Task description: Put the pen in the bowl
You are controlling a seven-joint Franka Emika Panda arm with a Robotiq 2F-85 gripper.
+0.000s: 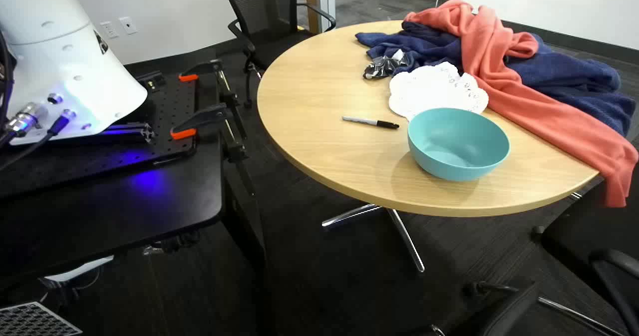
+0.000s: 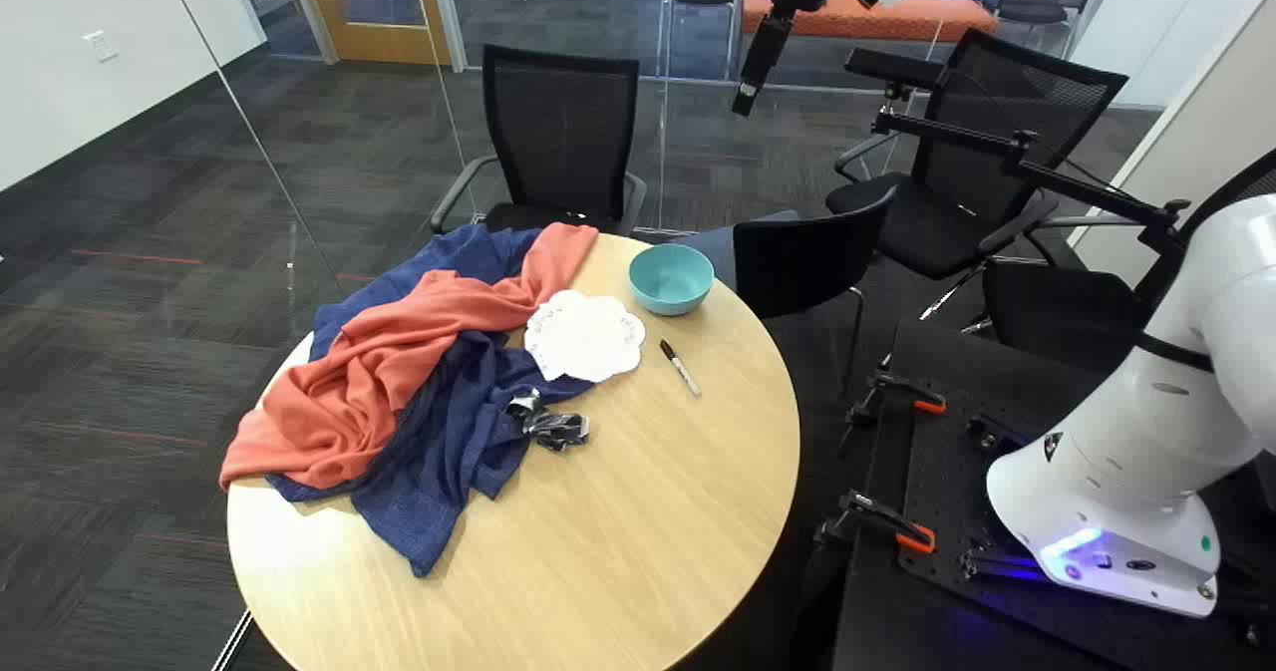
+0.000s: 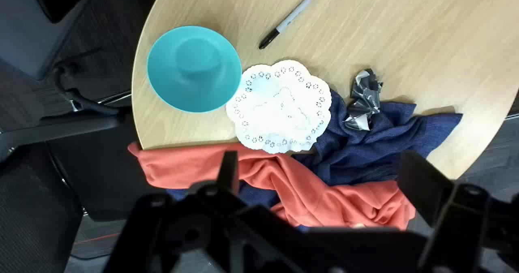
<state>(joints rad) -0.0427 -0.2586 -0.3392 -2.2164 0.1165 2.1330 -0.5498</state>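
The pen (image 1: 370, 122) is a short marker with a grey-white body and black cap. It lies flat on the round wooden table, beside the bowl and apart from it; it also shows in an exterior view (image 2: 681, 368) and in the wrist view (image 3: 285, 22). The bowl (image 1: 458, 146) is round, teal and upright near the table edge; it also shows in an exterior view (image 2: 671, 279) and in the wrist view (image 3: 194, 69). My gripper (image 3: 322, 175) is open with nothing between its fingers. It hangs high above the table in an exterior view (image 2: 746, 101).
A white doily (image 3: 279, 106) lies between the bowl and the cloths. A coral cloth (image 1: 491, 46) and a navy cloth (image 2: 439, 492) lie crumpled together. A black crinkled wrapper (image 3: 364, 100) sits on the navy cloth's edge. Chairs (image 2: 563, 133) stand round the table (image 1: 309, 101).
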